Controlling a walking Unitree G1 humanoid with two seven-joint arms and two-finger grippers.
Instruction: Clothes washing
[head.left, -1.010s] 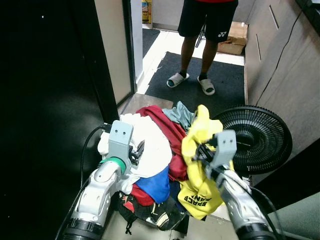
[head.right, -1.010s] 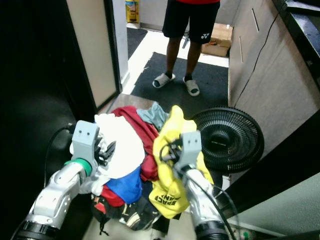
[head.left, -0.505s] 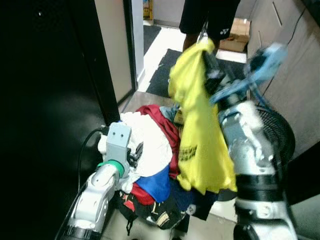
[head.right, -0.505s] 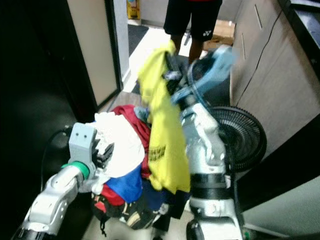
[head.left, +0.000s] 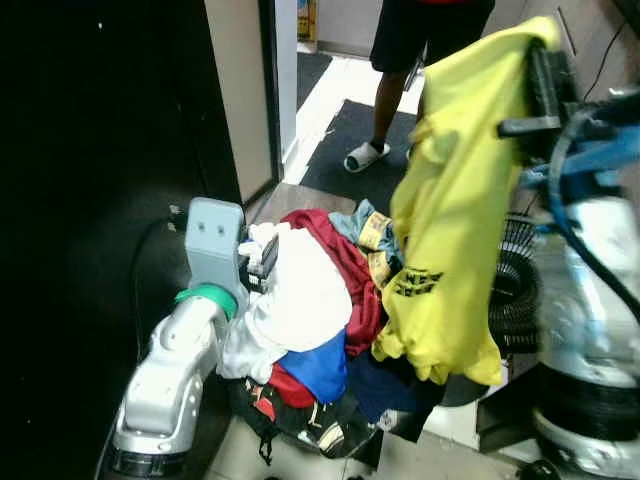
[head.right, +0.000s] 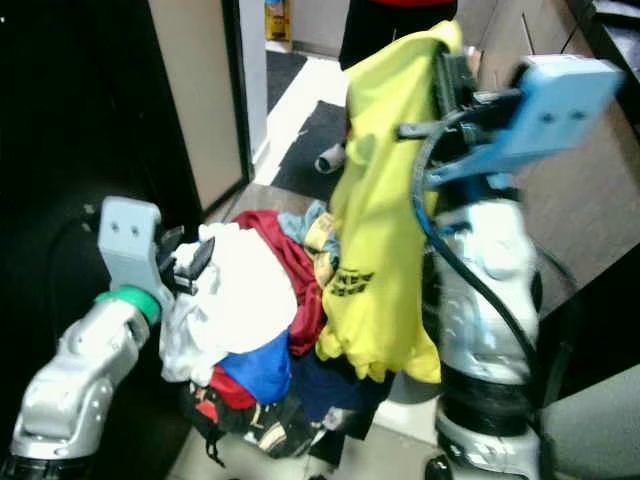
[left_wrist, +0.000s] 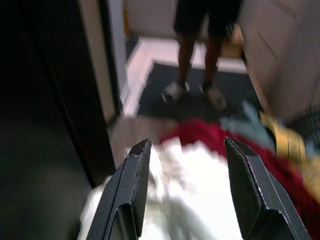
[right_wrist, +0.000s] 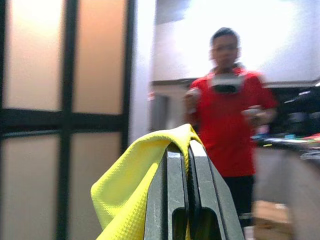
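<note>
Two fingers (right_wrist: 192, 170) pinch the yellow shirt (head.left: 450, 210) (tips hidden).

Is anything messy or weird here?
Yes. The clothes pile lies heaped on the floor in the doorway, with a white garment and a red one spilling over a dark bag. The right tool holds a yellow shirt dangling high above it.

Person in red top (right_wrist: 227, 107) — dark mat (head.left: 350, 140) underfoot.
</note>
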